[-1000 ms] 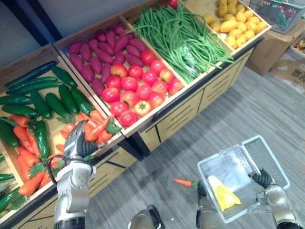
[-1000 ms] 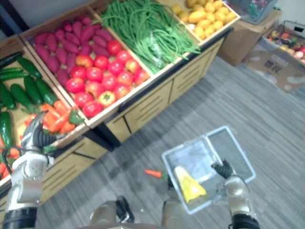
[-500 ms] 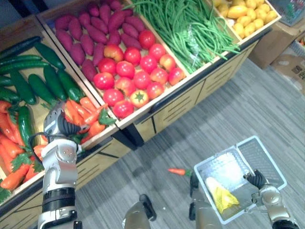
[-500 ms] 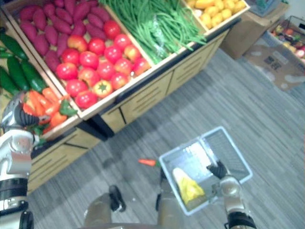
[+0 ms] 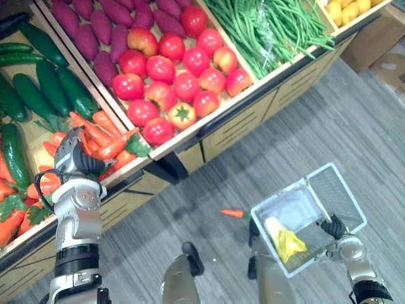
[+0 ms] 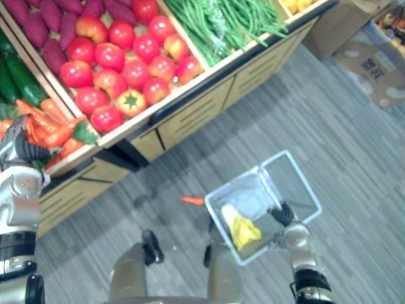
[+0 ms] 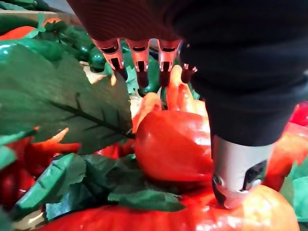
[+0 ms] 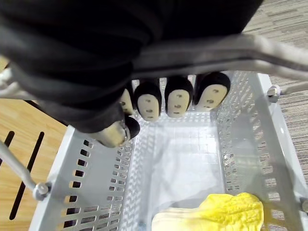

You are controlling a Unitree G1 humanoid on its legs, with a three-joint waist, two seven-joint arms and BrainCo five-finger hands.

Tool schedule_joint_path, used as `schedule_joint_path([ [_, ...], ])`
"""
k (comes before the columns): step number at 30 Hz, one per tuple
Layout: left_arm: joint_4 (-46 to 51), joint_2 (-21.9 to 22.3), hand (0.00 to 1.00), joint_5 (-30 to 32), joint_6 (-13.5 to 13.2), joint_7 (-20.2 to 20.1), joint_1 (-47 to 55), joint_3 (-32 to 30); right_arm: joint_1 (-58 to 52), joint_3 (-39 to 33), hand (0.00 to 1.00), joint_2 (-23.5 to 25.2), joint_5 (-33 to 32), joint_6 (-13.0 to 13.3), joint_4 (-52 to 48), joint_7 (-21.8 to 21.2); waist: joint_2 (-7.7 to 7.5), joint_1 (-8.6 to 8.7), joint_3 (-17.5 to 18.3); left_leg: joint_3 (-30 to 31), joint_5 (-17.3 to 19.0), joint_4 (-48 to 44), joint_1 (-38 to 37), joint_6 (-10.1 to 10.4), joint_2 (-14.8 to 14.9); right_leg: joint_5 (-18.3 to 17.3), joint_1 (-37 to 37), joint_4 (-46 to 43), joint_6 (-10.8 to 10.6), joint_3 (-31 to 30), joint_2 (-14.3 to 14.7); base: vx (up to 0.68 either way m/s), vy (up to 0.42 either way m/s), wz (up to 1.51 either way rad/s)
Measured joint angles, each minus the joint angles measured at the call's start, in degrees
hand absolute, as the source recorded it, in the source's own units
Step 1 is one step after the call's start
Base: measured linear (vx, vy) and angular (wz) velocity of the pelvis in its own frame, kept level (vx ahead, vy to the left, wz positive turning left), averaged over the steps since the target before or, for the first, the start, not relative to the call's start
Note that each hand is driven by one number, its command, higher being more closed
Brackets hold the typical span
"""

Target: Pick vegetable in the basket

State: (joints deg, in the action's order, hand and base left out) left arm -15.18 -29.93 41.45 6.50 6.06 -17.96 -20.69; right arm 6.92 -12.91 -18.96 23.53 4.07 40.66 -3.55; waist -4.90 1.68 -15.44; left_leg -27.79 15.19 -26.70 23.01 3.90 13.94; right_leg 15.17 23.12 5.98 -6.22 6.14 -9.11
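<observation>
The fingers (image 7: pixel 139 60) of the left hand (image 5: pixel 73 155) are stretched out and uncurled above the heap of carrots (image 5: pixel 104 134), with their dark tips pointed down among the green leaves. Nothing is enclosed by them. The thumb (image 7: pixel 237 175) is set against a broad orange carrot beneath it, and one plump carrot (image 7: pixel 173 144) lies ungrasped between thumb and fingers. The heap is kept in a compartment of the wooden display stand (image 5: pixel 247 123), just beside the cucumbers (image 5: pixel 57 85); tomatoes (image 5: pixel 171 69) are piled in the next compartment.

The fingers (image 8: pixel 175 101) of the right hand (image 5: pixel 333 226) are wrapped round the wire handle (image 8: pixel 207 50) of the grey plastic basket (image 5: pixel 290 190), which is held low over the floor, well apart from the stand. A pale-stemmed yellow leafy vegetable (image 5: pixel 283 239) is already lying in it. A small carrot (image 5: pixel 231 213) lies on the floor near the basket.

The plump carrot is judged to be light, stiff and smooth-skinned, so it could slip along its taper. It would best be taken across the thick shoulder, below the leaves. The leaves look soft and would give no purchase, and loosely stacked neighbours may be rolled aside when it is lifted.
</observation>
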Motion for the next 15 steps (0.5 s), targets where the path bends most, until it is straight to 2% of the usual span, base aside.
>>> schedule_joint_path([
  [3,1.32,0.01,0.00,0.00,0.18,0.00,0.15,-0.08,0.18,0.00,1.00,0.03,-0.01,-0.02,0.00,0.62,-0.05,-0.19,-0.58,-0.16,0.00,0.12,0.35,0.01,-0.05,0.00,0.53,0.00,0.00,-0.19,0.02,-0.02,-0.041,-0.02],
  [4,1.58,0.01,1.00,0.00,0.28,0.00,0.13,-0.12,0.24,-0.01,1.00,0.03,-0.04,-0.02,-0.01,0.83,-0.05,-0.18,-0.76,-0.16,0.00,0.06,0.58,0.01,-0.05,0.00,0.75,0.00,0.00,-0.21,0.02,-0.02,-0.037,0.00],
  [15,2.68,0.02,1.00,0.35,1.16,0.23,-0.74,-1.74,0.25,0.00,1.00,1.31,-1.57,-0.02,-1.11,1.18,-0.33,-0.24,-1.91,-0.92,0.41,-0.48,0.81,0.44,0.77,0.00,1.35,-0.01,0.00,-0.96,0.65,-0.02,-0.036,-0.04],
])
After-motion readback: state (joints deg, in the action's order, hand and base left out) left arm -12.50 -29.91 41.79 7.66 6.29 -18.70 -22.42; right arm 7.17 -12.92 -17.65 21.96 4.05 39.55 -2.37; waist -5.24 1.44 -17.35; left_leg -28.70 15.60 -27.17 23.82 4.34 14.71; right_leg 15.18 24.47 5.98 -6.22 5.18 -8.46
